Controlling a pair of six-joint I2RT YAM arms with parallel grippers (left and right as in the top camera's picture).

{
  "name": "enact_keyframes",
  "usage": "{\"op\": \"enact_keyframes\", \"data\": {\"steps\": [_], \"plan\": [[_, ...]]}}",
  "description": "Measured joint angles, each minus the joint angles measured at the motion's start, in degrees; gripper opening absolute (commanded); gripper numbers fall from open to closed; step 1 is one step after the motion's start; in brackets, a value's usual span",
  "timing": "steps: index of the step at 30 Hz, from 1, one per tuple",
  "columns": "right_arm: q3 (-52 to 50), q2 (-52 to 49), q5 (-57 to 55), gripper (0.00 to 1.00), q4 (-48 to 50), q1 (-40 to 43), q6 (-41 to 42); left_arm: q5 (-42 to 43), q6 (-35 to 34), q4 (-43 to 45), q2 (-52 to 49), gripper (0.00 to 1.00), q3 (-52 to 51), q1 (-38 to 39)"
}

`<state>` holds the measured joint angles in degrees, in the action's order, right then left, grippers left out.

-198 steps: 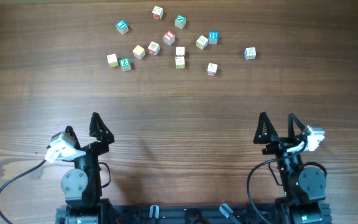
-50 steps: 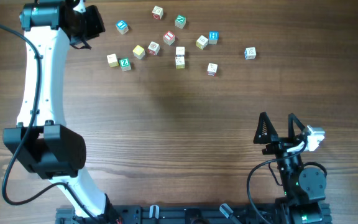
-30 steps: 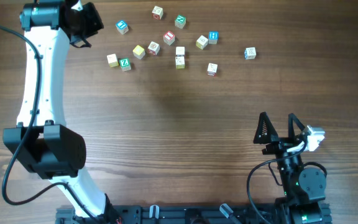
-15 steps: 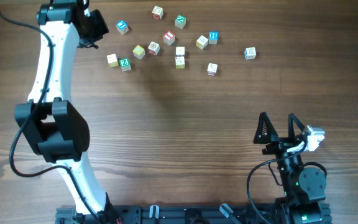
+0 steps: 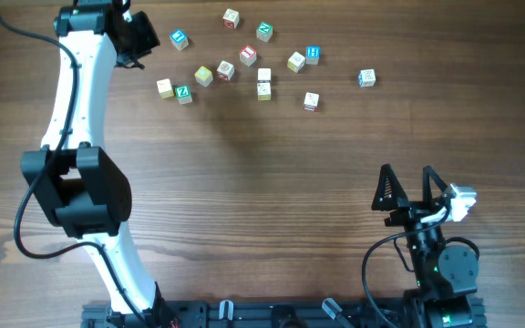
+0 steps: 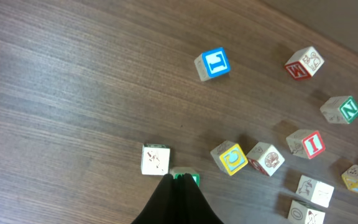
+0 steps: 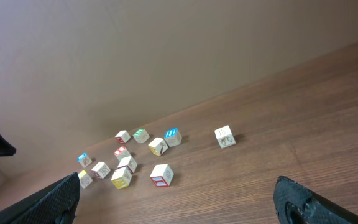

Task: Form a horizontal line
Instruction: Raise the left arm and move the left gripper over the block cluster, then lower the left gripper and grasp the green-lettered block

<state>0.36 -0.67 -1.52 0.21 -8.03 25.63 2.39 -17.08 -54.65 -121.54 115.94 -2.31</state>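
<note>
The right gripper is shown parked at the near edge of the brown wooden table. It is well apart from the green-faced wooden cube with a white Z, and its fingers are spread wide with nothing held between them.

The left gripper is held out on its white arm beyond the green-faced cube and to its left, the fingers pinched together on nothing. From the left wrist camera the dark closed fingertips are seen aimed at the seam between the green-faced cube and a cream cube just left of it. Whether wood is touched cannot be told.

The horizontal line is judged not yet formed. To the right of the green-faced cube, a pale yellow cube and a cream cube with a red picture are set progressively farther back, so the row's long axis slants away instead of running across.

The left arm is clearly the nearer one. Opening the closed tips for a grasp is likely called for, with the green-faced cube lying right of the fingers.

Farther off, a loose blue-faced cube, a red-faced cube and a teal-faced cube are scattered beyond the green-faced cube.
</note>
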Motion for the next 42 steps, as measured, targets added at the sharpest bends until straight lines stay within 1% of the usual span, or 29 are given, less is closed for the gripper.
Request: {"op": "enact_keyframes", "data": {"steps": [5, 7, 8, 10, 11, 12, 13, 14, 25, 32, 34, 37, 38, 40, 42], "plan": [[0.0, 0.0, 0.0, 1.00, 0.0, 0.0, 0.0, -0.2, 0.0, 2.5, -0.4, 0.12, 0.0, 0.0], [0.0, 0.0, 0.0, 1.00, 0.0, 0.0, 0.0, -0.2, -0.2, 3.5, -1.7, 0.31, 0.0, 0.2], [0.0, 0.0, 0.0, 1.00, 0.0, 0.0, 0.0, -0.2, -0.3, 4.2, -2.6, 0.49, 0.0, 0.3], [0.0, 0.0, 0.0, 1.00, 0.0, 0.0, 0.0, -0.2, -0.3, 5.7, -4.3, 0.61, 0.0, 0.4], [0.0, 0.0, 0.0, 1.00, 0.0, 0.0, 0.0, -0.2, -0.7, 6.5, -4.7, 0.77, 0.0, 0.5], [0.0, 0.0, 0.0, 1.00, 0.0, 0.0, 0.0, -0.2, -0.4, 7.3, -4.9, 0.83, 0.0, 0.5], [0.0, 0.0, 0.0, 1.00, 0.0, 0.0, 0.0, -0.4, -0.5, 7.8, -4.9, 0.93, 0.0, 0.5], [0.0, 0.0, 0.0, 1.00, 0.0, 0.0, 0.0, -0.4, -0.7, 8.4, -4.9, 0.96, 0.0, 0.5], [0.0, 0.0, 0.0, 1.00, 0.0, 0.0, 0.0, -0.4, -0.6, 8.8, -8.2, 1.00, 0.0, 1.6], [0.0, 0.0, 0.0, 1.00, 0.0, 0.0, 0.0, -0.4, -0.6, 7.3, -8.3, 1.00, 0.0, 1.6], [0.0, 0.0, 0.0, 1.00, 0.0, 0.0, 0.0, -0.4, -0.6, 6.3, -8.2, 0.96, 0.0, 1.6], [0.0, 0.0, 0.0, 1.00, 0.0, 0.0, 0.0, -0.4, -0.5, 4.1, -8.3, 0.80, 0.0, 1.6], [0.0, 0.0, 0.0, 1.00, 0.0, 0.0, 0.0, -0.4, -0.6, 3.1, -8.3, 0.78, 0.0, 1.6], [0.0, 0.0, 0.0, 1.00, 0.0, 0.0, 0.0, -0.4, -0.6, 1.2, -8.3, 0.77, 0.0, 1.6], [0.0, 0.0, 0.0, 1.00, 0.0, 0.0, 0.0, -0.4, -0.7, -0.1, -8.3, 0.65, 0.0, 1.6]]}}
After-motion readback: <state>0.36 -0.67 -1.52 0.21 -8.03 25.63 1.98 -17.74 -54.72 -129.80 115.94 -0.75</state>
